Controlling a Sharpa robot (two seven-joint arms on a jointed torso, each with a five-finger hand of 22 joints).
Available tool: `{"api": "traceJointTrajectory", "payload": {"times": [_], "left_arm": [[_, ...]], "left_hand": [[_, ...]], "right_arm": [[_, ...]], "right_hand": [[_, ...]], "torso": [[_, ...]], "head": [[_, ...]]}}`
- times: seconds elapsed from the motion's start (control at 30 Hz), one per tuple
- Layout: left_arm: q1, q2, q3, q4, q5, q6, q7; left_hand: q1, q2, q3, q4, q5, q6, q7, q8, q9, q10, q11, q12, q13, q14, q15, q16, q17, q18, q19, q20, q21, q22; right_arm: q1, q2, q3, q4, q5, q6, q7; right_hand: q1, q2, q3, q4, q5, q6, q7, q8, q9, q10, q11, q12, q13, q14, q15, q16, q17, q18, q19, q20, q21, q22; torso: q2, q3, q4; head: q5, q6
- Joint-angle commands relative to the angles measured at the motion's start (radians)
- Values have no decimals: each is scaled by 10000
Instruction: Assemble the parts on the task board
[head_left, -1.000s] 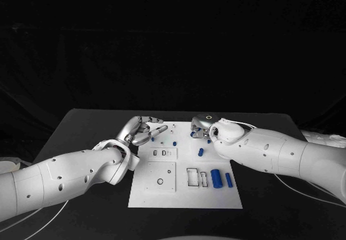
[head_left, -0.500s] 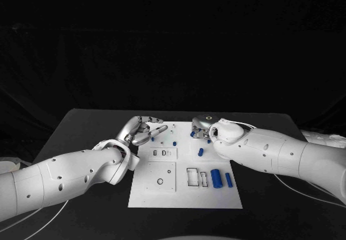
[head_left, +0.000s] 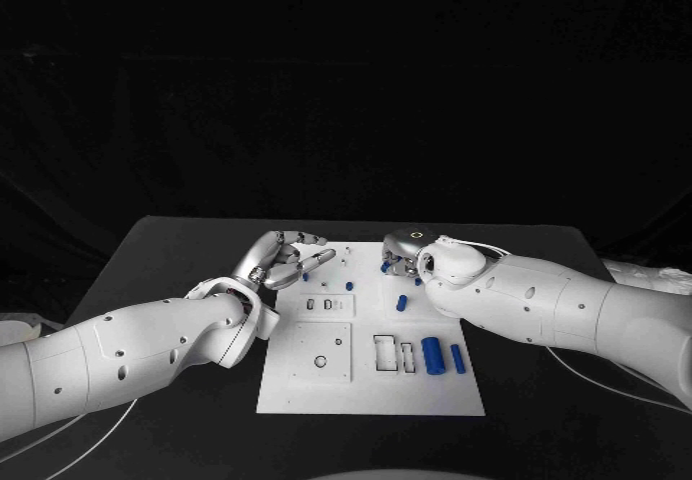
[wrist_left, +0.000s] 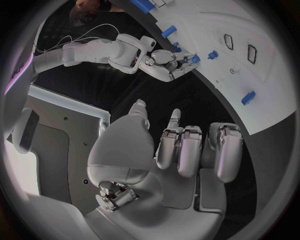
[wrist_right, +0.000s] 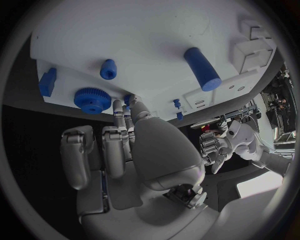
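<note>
Both hands (head_left: 289, 262) (head_left: 402, 252) over board's (head_left: 369, 390) far edge

A black table (head_left: 173, 250) stands before a plain black backdrop that rises behind its far edge and closes off the whole scene. The tabletop is matte and dark grey under the light, darker toward its corners.
</note>
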Motion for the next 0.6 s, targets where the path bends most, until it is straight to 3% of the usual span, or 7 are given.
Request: {"api": "traceJointTrajectory", "payload": {"times": [0.03,0.43,0.6], "left_arm": [[14,9,11,28,-36,26,130],[14,-5,11,35,-36,36,122],[14,5,11,22,-36,39,119]], "left_hand": [[61,33,-61,-8,-24,57,5,-35,-14,1039,-33,25,2635,1057,-18,25,2630,-72,1034,71,24,2633],[64,43,-62,-9,-24,59,5,-38,-14,1039,-34,25,2635,1057,-19,25,2630,-72,1034,71,24,2633],[64,43,-62,-9,-24,59,5,-38,-14,1039,-34,25,2635,1057,-19,25,2630,-72,1034,71,24,2633]], "right_arm": [[-8,38,1,-25,-159,133,-47],[-11,80,1,-62,-159,38,-21],[-14,87,1,-54,-159,52,34]], "right_hand": [[-37,-101,3,87,-61,-107,39,-77,-21,35,40,-79,-7,1059,-60,41,2633,-69,1047,-97,44,2632],[-38,-124,8,104,-60,-190,79,-101,-30,49,53,-122,-4,1059,-42,41,2633,-69,1047,-88,44,2632],[41,-22,112,119,-58,-60,35,-28,7,209,-1,-124,8,1059,-74,41,2633,-69,1047,-95,44,2632]], "torso": [[-1,-2,3],[-2,0,-1],[-4,-8,-5]], "head": [[6,-28],[38,-57],[12,-65]]}}
